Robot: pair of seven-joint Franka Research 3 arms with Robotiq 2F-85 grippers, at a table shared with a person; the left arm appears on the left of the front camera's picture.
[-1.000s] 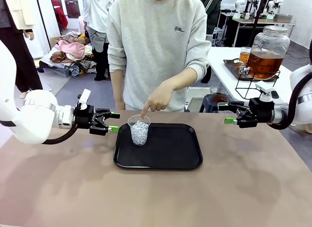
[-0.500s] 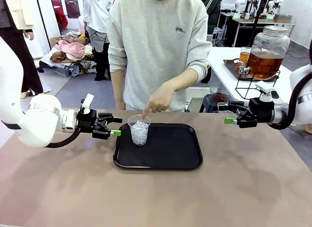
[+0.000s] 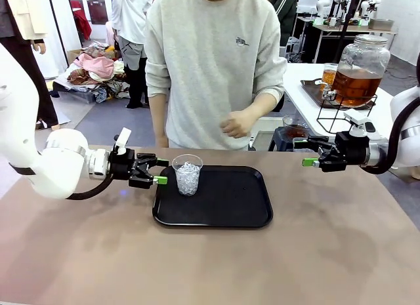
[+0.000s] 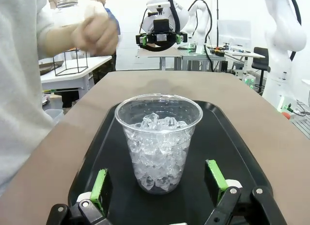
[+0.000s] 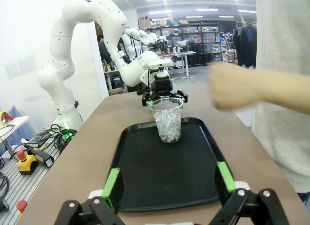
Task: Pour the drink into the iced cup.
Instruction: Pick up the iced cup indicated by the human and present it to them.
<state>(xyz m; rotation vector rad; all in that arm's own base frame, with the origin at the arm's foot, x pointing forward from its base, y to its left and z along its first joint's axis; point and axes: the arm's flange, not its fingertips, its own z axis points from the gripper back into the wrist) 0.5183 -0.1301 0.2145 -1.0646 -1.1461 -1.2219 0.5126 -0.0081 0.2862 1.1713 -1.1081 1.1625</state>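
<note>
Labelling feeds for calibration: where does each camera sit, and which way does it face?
Front: fixed between the arms, facing the person across the table; left hand and right hand both open.
Left wrist: on the left arm, looking along its fingers, which flank the iced cup without touching.
Right wrist: on the right arm, its fingers low, facing across the tray toward the left arm.
Shared: both wrist views see cup and tray from opposite sides.

The iced cup (image 3: 188, 175) sits left on the tray (image 3: 230, 203), left claw (image 3: 162, 171) beside.
</note>
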